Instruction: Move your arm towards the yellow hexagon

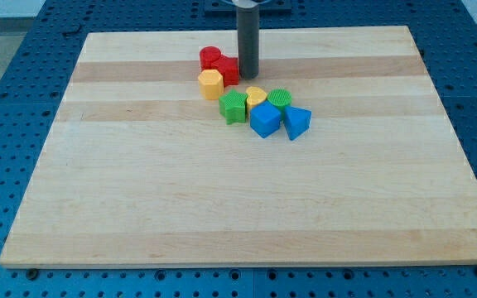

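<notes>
1. Blocks crowd the upper middle of the wooden board (247, 207), all in one loose cluster.
2. My tip (248, 77) sits just right of the red blocks (219, 64), touching or nearly so.
3. I carry no pincer, only the bare rod.
4. Yellow hexagon (210, 84) lies at the cluster's left, below the reds, which stand between it and my tip.
5. Further down sit a green block (233, 107), a second yellow block (256, 96), a second green block (280, 99), a blue cube (264, 120) and a blue wedge-like block (296, 122).
</notes>
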### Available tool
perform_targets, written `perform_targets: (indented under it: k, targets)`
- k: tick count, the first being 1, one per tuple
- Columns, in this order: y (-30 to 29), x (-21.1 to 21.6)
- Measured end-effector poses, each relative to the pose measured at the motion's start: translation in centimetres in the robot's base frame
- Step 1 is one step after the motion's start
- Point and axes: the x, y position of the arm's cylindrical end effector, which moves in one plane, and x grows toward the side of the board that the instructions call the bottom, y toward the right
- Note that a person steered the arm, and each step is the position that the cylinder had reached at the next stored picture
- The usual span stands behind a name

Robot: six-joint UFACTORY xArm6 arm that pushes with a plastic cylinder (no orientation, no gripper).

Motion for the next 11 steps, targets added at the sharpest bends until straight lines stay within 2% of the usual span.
perform_targets:
  k: [1, 2, 3, 4, 5, 7, 8, 11]
  targets:
    - [0.3, 1.2]
    - [-2.2, 4.0]
    - [-5.5, 5.9]
    - [-10.5, 6.1]
    - [-13.8, 5.8]
    - [-16.6, 4.6]
    - [-17.8, 0.5]
    - [-13.9, -0.1]
